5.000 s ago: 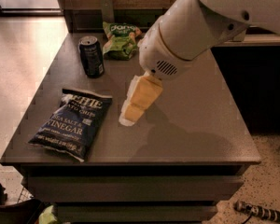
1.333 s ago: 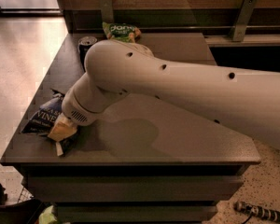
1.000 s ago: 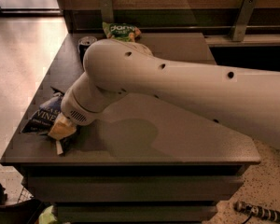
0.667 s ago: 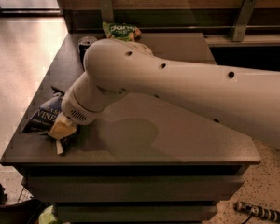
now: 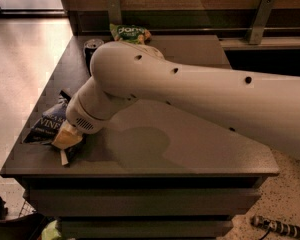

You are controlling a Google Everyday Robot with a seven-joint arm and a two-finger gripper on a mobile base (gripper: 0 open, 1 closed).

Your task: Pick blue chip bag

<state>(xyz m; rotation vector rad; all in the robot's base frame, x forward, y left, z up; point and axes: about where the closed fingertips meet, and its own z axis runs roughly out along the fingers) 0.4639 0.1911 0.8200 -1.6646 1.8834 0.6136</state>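
Observation:
The blue chip bag [image 5: 46,123], dark navy with white lettering, lies crumpled at the table's front left, and its far corner is lifted. My gripper [image 5: 65,143] comes down on the bag's right edge, near the table's front edge. Its cream fingers [image 5: 66,135] are closed on the bag's crinkled side. My big white arm [image 5: 190,96] crosses the view from the right and hides the bag's right part.
A dark drink can [image 5: 92,46] stands at the back left, partly behind my arm. A green snack bag [image 5: 129,33] lies at the table's back edge. The grey table [image 5: 190,151] drops off at the left and front. A wall with brackets runs behind.
Five seconds ago my gripper hung over the table's middle and the bag lay flat. Now it is down on the bag, which is bunched up. Over the last second the bag's far corner rose slightly.

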